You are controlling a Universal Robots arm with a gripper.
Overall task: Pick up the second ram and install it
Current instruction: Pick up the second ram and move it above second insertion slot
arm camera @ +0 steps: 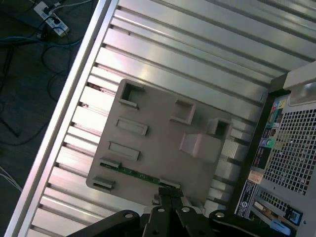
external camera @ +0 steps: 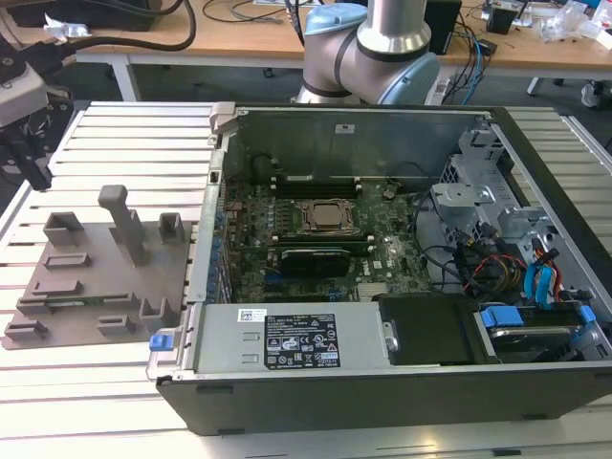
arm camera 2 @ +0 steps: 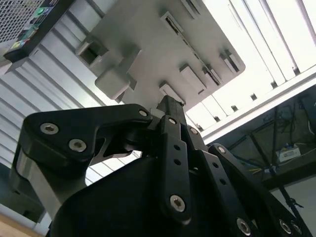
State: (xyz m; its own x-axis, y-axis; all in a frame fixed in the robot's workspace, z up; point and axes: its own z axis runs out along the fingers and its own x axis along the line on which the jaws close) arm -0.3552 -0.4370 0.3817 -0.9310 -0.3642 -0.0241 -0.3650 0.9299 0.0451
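Second ram (arm camera: 140, 174): thin green stick lying on grey tray (arm camera: 158, 133) | claw (arm camera: 171, 190) clenched, empty, near its end

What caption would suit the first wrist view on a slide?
Gripper hovers over the gray tray, near the green ram lying in its holder.

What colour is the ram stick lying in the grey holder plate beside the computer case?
Green. The second ram shows best in the first wrist view.
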